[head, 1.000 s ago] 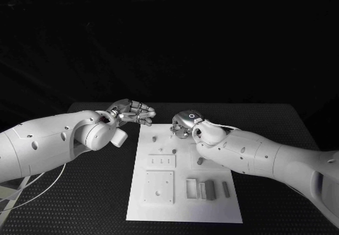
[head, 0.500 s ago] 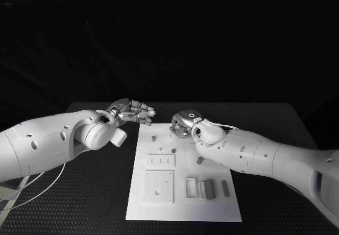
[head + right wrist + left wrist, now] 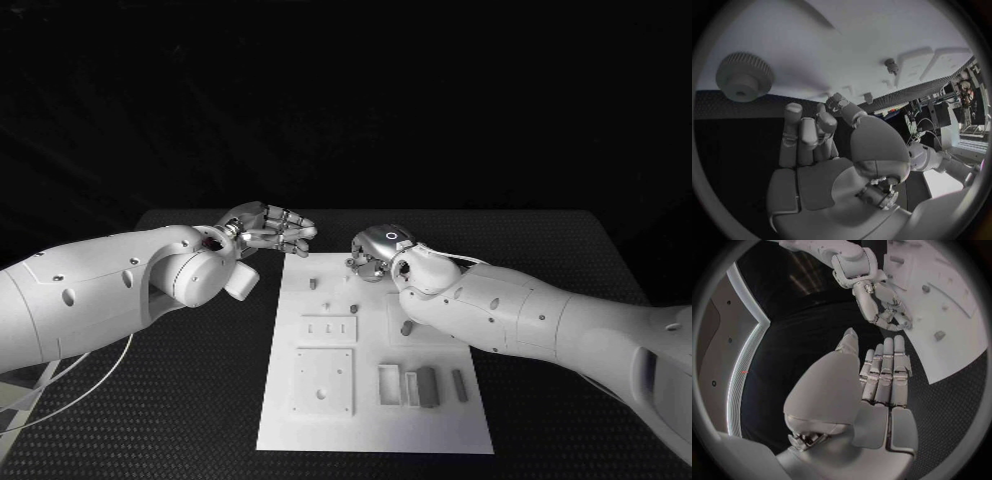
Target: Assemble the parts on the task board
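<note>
- Black table (image 3: 577, 260), dark backdrop; task board (image 3: 372, 400) sits mid-table with its long axis running away from the robot.
- Your right hand (image 3: 378, 252) is over the board's far end. In the right wrist view (image 3: 817, 150) the fingers are curled in near the surface; I can't tell whether they hold anything.
- A knurled round part (image 3: 744, 76) lies on the board just beyond those fingertips, apart from them. A small peg (image 3: 891, 64) stands further across the board.
- Your left hand (image 3: 268, 229) is off the board's far left corner, above the table. The left wrist view (image 3: 879, 375) shows fingers together and bent, thumb apart, nothing visibly in the palm.
- Parts nearer the robot: a slotted block (image 3: 329, 329), a larger plate (image 3: 325, 380), and upright grey pieces (image 3: 418, 386), all well apart from both hands.
- Key relation: the right hand is the nearer one to the far-end parts; the round part lies ahead of its fingers. The left hand has to cross the board edge first.
- My read: the right hand's pick at the far end isn't done yet. Risk is small parts hidden under the fingers.
</note>
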